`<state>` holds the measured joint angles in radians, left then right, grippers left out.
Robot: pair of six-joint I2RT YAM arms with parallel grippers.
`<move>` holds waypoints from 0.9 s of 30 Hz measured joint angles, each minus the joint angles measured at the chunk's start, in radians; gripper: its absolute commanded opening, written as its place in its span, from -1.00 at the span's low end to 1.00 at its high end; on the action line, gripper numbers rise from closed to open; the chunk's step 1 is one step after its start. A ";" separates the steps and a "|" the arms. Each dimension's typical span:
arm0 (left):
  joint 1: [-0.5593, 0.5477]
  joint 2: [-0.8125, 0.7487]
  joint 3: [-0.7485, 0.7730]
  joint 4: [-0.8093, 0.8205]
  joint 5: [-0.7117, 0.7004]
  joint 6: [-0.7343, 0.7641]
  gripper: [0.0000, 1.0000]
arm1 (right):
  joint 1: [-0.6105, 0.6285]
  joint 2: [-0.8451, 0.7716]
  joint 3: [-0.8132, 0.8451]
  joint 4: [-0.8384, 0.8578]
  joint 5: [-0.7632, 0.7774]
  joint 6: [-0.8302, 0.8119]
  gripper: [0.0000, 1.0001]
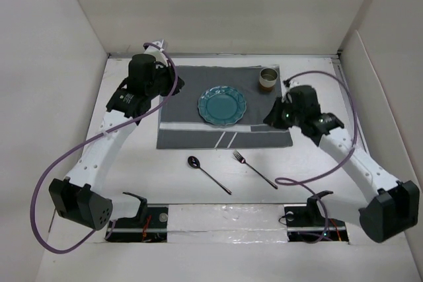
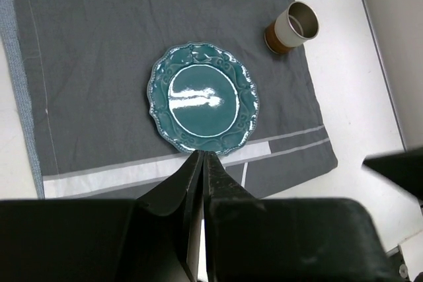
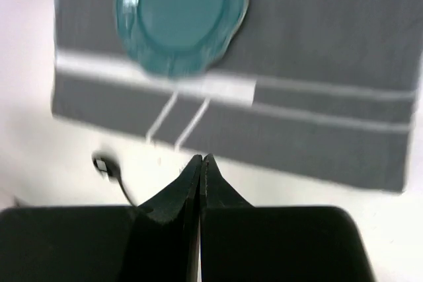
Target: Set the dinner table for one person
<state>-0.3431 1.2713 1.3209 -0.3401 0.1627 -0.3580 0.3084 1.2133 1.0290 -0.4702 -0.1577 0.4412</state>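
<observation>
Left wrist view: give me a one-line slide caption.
Shut left fingers in the foreground; teal plate on grey striped placemat, cup at its corner, on the white table.

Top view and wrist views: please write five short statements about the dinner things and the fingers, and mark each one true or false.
1. The plate lies on the placemat. True.
2. The fork lies on the plate. False: it lies on the bare table, on the near side of the placemat, beside the spoon.
3. The cup stands at the far right corner of the placemat. True.
4. The left fingers hold the spoon. False: they are shut and hold nothing.
5. The right fingers are shut. True.
</observation>
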 measured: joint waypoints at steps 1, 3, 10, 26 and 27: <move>0.000 0.000 0.000 -0.002 -0.003 0.002 -1.00 | 0.048 -0.039 -0.051 -0.003 0.004 0.004 -0.72; 0.000 0.002 0.000 -0.002 -0.008 0.006 -0.84 | 0.131 -0.076 -0.134 -0.041 0.026 0.023 -0.22; 0.000 0.014 0.003 -0.003 -0.014 0.017 -0.75 | 0.337 0.010 -0.259 -0.159 0.109 0.087 0.07; 0.000 0.005 -0.004 -0.001 -0.018 0.020 -0.74 | 0.502 0.336 -0.163 -0.183 0.272 0.051 -0.29; 0.000 0.004 -0.005 -0.002 -0.019 0.020 -0.74 | 0.505 0.346 -0.153 -0.185 0.282 0.051 -0.34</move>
<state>-0.3431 1.2755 1.3159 -0.3420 0.1440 -0.3378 0.8135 1.5593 0.8757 -0.6548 0.1238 0.4923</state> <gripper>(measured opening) 0.128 0.369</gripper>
